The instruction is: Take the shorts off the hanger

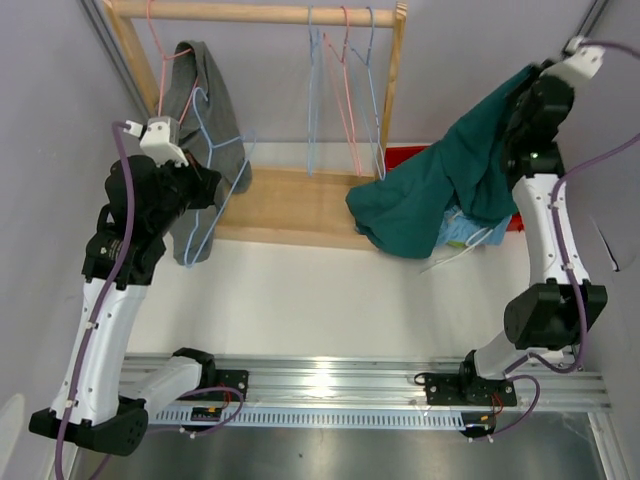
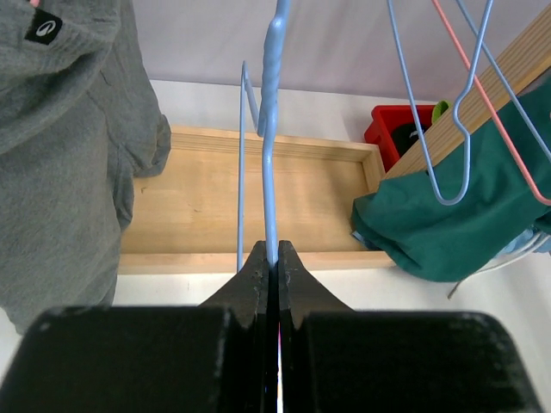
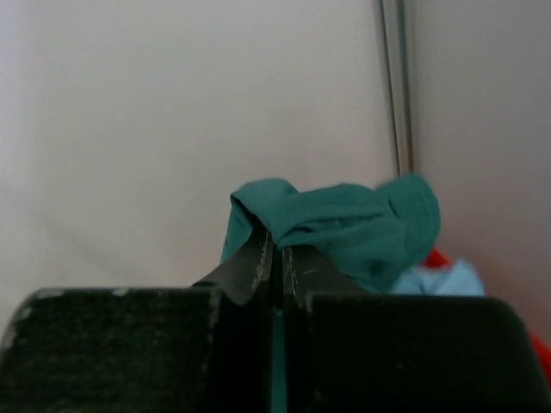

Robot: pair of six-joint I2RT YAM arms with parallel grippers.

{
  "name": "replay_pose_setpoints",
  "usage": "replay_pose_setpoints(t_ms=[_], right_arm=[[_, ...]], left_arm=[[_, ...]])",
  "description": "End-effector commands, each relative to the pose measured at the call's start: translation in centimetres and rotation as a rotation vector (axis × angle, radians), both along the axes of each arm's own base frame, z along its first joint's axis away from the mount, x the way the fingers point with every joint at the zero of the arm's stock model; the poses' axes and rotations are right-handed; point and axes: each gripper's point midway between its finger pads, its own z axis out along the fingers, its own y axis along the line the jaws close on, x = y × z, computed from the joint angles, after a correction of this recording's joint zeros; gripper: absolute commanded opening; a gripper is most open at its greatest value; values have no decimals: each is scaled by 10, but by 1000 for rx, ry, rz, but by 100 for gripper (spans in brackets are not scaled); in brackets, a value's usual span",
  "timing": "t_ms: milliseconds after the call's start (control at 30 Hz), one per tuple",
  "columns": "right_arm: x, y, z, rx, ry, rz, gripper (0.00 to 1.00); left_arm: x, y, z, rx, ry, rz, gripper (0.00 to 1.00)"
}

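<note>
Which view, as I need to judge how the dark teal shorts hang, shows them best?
The top external view: the dark teal shorts show whole there, draped below the right hand. The right wrist view shows only a bunch pinched in that hand; the left wrist view catches one part at its right edge.

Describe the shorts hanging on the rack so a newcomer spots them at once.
Find the wooden rack at the back of the table. At the left end of its rail hang the grey shorts, on a pink hanger. They alone are grey; the teal shorts dangle from the right gripper.
</note>
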Motion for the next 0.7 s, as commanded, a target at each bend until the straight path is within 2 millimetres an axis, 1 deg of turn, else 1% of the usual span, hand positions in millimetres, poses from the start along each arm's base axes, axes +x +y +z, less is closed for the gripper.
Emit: replay_pose_setpoints(t_ms=[0, 33, 67, 133, 167, 233, 267, 333, 367, 400, 433, 467, 500, 533, 567, 600, 633, 667], right_arm=[[21, 7, -78, 83, 65, 59, 0], [25, 8, -98, 95, 88, 67, 0], [28, 12, -137, 111, 162, 87, 0], [32, 13, -174, 151, 241, 103, 0], [39, 16, -200, 162, 297, 128, 19], [41, 13, -225, 188, 361, 126, 76], [39, 8, -231, 194, 375, 91, 99], [30, 6, -235, 215, 389, 68, 99], [22, 6, -221, 218, 358, 63, 99], [13, 7, -228, 224, 369, 61, 99], [7, 11, -225, 228, 362, 69, 99], [-1, 14, -222, 226, 356, 73, 100], [-17, 18, -217, 225, 344, 77, 99], [-25, 26, -214, 226, 334, 96, 100], [-34, 34, -212, 217, 330, 126, 99], [-50, 36, -192, 208, 284, 134, 99], [-62, 48, -208, 199, 316, 159, 99], [-72, 62, -207, 181, 317, 199, 99]], left_arm=[[8, -9, 29, -28, -83, -33, 0], [9, -10, 35, -28, -90, -35, 0], [13, -10, 43, -29, -101, -36, 0], [16, -12, 47, -21, -97, -37, 0], [18, -14, 62, -24, -123, -43, 0], [19, -21, 67, -17, -124, -63, 0], [17, -23, 86, -26, -162, -67, 0], [25, -35, 85, -22, -148, -89, 0], [22, -37, 104, -34, -187, -95, 0], [24, -45, 105, -39, -182, -112, 0], [34, -52, 101, -42, -163, -122, 0], [34, -57, 115, -56, -192, -131, 0], [35, -67, 119, -63, -200, -153, 0], [47, -77, 112, -60, -182, -159, 0], [49, -83, 122, -72, -205, -171, 0], [56, -89, 126, -76, -220, -160, 0], [74, -98, 116, -65, -198, -150, 0], [77, -101, 134, -79, -238, -151, 0]])
